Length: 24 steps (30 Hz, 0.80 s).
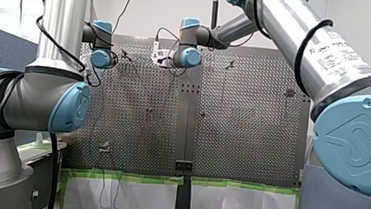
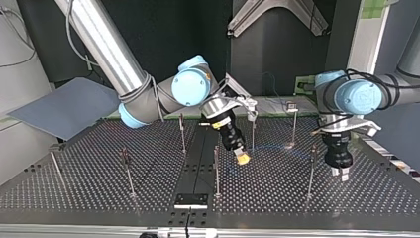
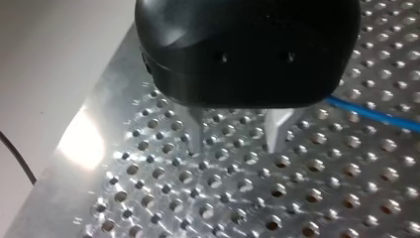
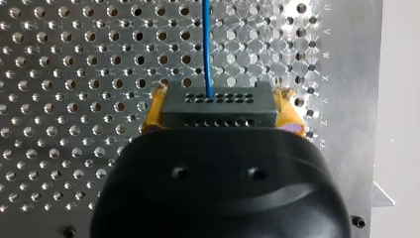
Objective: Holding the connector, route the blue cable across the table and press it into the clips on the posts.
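Observation:
My right gripper (image 4: 220, 119) is shut on a black connector (image 4: 218, 101), its yellow pads (image 4: 152, 115) pressing on both ends. The blue cable (image 4: 207, 44) runs out of the connector straight ahead over the perforated table. In the top view this gripper (image 2: 241, 157) hangs tilted near the middle posts (image 2: 252, 133). My left gripper (image 3: 236, 136) stands open just above the table, with nothing between its metal fingers (image 3: 195, 131). A stretch of the blue cable (image 3: 376, 114) lies on the plate beside it. In the top view it (image 2: 341, 172) points down at the right.
Several thin posts stand about the table, among them one (image 2: 216, 171) near the front middle, one (image 2: 311, 171) beside my left gripper and one (image 2: 128, 171) at the top view's left. A black bracket (image 2: 190, 199) sits at the near edge. The plate's edge (image 3: 64, 173) lies close to my left gripper.

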### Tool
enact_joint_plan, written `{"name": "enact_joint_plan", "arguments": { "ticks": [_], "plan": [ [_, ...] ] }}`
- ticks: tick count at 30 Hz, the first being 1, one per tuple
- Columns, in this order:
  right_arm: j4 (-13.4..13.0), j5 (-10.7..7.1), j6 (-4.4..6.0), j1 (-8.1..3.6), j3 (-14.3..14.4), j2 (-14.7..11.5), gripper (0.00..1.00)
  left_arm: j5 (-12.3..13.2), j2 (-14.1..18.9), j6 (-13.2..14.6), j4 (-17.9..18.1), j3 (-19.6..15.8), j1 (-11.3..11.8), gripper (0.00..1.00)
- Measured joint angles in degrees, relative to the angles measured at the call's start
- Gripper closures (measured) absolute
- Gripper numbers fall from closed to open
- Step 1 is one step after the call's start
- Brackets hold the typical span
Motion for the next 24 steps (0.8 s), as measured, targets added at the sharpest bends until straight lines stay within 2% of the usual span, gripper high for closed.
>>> {"name": "enact_joint_plan", "arguments": {
  "ticks": [7, 12, 24],
  "plan": [
    [0.0, 0.11, -0.01, 0.00, 0.0, 0.0, 1.00, -3.5, 0.1, 0.8, -3.6, -0.1, -0.3, 0.02],
    [0.0, 0.19, -0.01, 0.05, 0.0, -0.1, 1.00, -5.6, 1.4, 1.4, -5.9, -1.6, -0.9, 0.02],
    [0.1, 0.21, -0.01, 0.34, 0.0, 0.0, 1.00, -3.6, 6.9, -2.7, -11.4, -7.0, -1.8, 0.02]
  ]
}}
